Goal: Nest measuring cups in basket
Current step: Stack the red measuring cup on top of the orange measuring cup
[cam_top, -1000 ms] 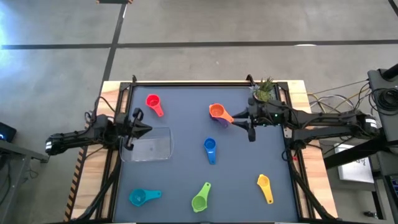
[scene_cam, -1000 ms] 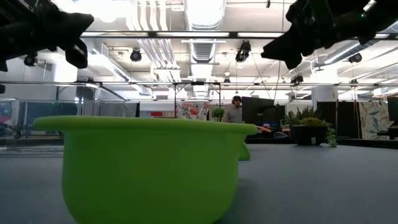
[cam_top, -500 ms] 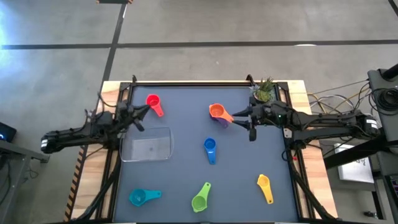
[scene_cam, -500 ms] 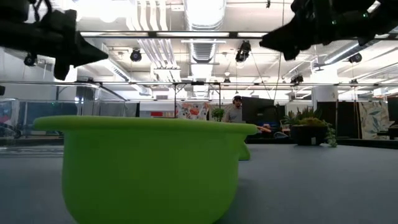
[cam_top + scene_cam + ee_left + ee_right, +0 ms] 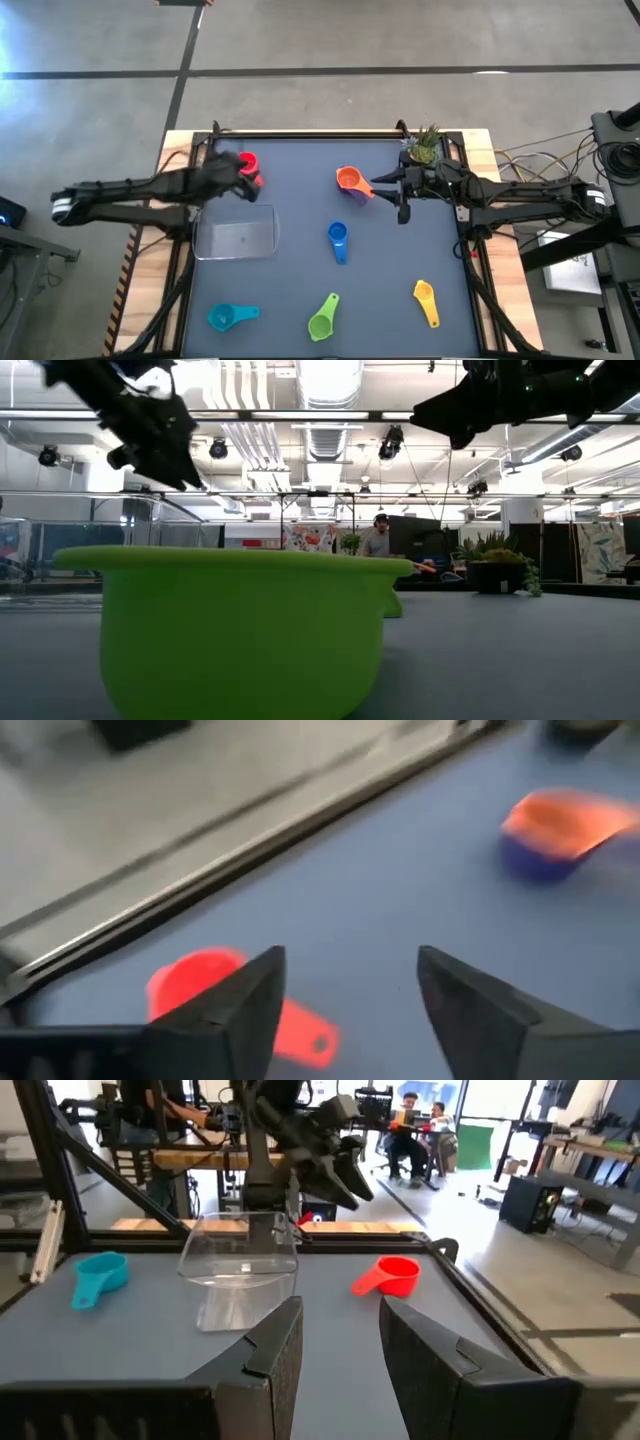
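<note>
A dark blue-grey table top [image 5: 300,220] carries seven coloured plastic measuring cups [image 5: 337,241], a clear rectangular plastic basket [image 5: 238,238] and a small potted green plant [image 5: 425,145].

The clear basket [image 5: 238,238] sits empty at the table's left. Around it lie the cups: red [image 5: 248,166] behind it, orange [image 5: 350,180] resting in purple [image 5: 357,196], blue [image 5: 337,237] mid-table, teal [image 5: 222,318], lime [image 5: 322,322] and yellow [image 5: 426,298] along the front.

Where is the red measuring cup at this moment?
In the high view the red measuring cup lies at the table's far left, just beyond the clear basket, with the left gripper right over it, fingers open.
</note>
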Controlling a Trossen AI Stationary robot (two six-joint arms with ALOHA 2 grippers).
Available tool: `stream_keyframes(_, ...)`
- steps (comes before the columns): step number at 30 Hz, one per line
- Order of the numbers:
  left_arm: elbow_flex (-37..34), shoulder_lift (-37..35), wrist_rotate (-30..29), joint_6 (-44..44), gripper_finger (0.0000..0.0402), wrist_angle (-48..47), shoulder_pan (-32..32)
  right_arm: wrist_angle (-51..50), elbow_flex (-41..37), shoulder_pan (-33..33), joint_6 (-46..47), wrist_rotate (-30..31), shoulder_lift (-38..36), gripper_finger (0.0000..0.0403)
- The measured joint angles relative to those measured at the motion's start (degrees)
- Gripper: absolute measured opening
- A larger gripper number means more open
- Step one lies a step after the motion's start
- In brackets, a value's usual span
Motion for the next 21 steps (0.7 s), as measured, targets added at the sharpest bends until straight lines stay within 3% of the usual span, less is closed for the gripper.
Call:
stream_keyframes(4, 8.0, 10.7, 0.7, -1.6, 0.0251, -11.0, 4.1, -1.4, 0.0, 0.0, 0.8, 0.0, -0.6, 0.0123)
stream_keyframes(10, 14.5, 21.1, 11.1, 5.2, 0.0243, -16.3, 12.7, -4.7, 0.0, 0.0, 2.4, -0.1, -0.9, 0.0123)
stream_keyframes(14, 15.0, 24.0, 17.9, 9.0, 0.0230, -16.2, 19.2, -6.2, 0.0, 0.0, 2.4, -0.1, -0.9, 0.0123)
stream_keyframes(21, 14.0, 24.6, 21.7, 13.5, 0.0236, -15.4, 27.6, -6.6, -0.1, 0.1, 2.5, -0.2, -0.9, 0.0123)
